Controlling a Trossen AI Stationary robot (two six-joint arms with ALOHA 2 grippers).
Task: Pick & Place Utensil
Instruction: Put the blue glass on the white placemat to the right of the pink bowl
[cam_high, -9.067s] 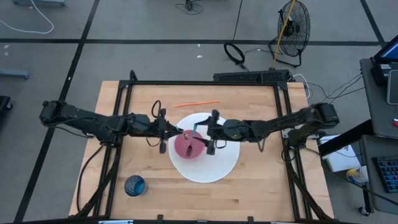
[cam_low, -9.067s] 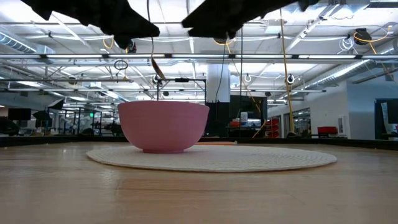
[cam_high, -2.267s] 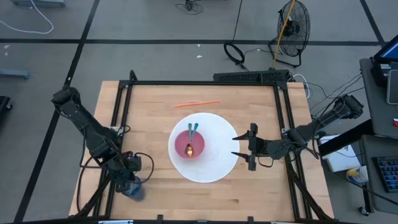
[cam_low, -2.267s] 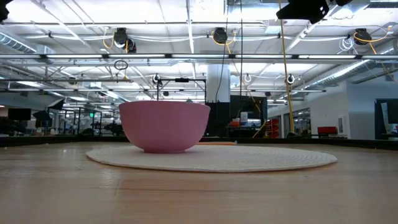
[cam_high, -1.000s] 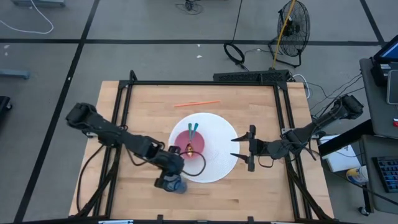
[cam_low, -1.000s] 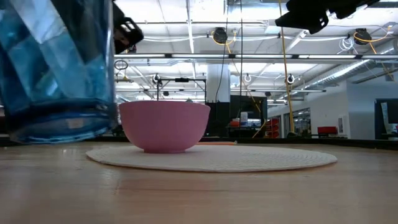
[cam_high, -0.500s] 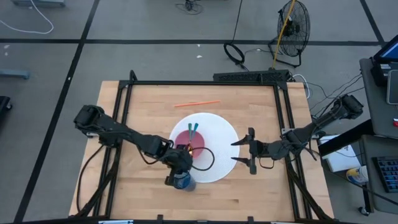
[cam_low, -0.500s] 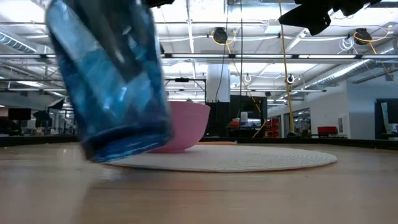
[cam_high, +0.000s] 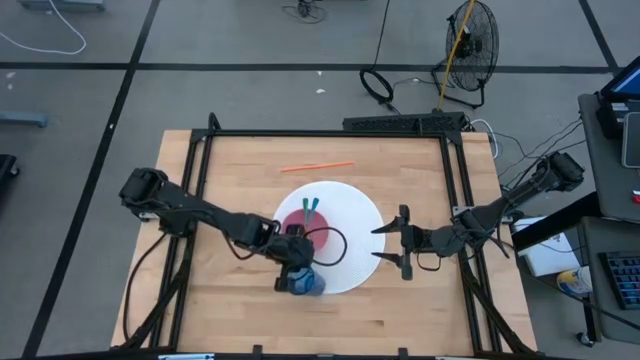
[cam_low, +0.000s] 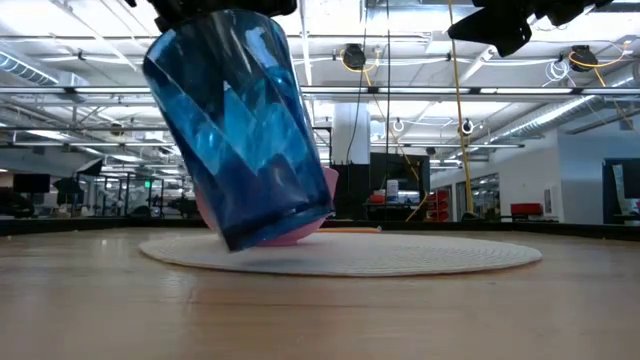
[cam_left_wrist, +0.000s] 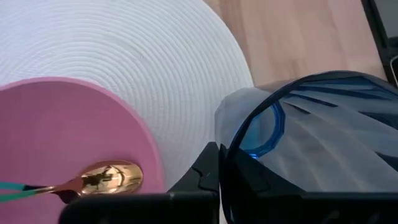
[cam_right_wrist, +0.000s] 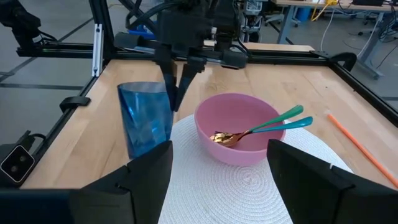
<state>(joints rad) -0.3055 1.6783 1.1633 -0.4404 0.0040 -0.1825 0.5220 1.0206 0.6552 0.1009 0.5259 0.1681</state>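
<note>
Your left gripper (cam_high: 297, 268) grips the faceted blue plastic cup (cam_high: 303, 283), tilted, at the round white woven mat's (cam_high: 355, 215) edge; next, set it upright. Your right gripper (cam_high: 385, 244) waits wide open.

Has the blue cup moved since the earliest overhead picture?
Yes. The blue cup, held by the left gripper, has travelled from the table's near-left area rightward to the white mat edge, beside the pink bowl.

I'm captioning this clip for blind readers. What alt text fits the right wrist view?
The left hand grips a blue faceted cup by its rim at the edge of a round white placemat. Beside the cup on the mat, a pink bowl holds two teal-handled gold spoons. The right hand's open dark fingers frame the foreground.
</note>
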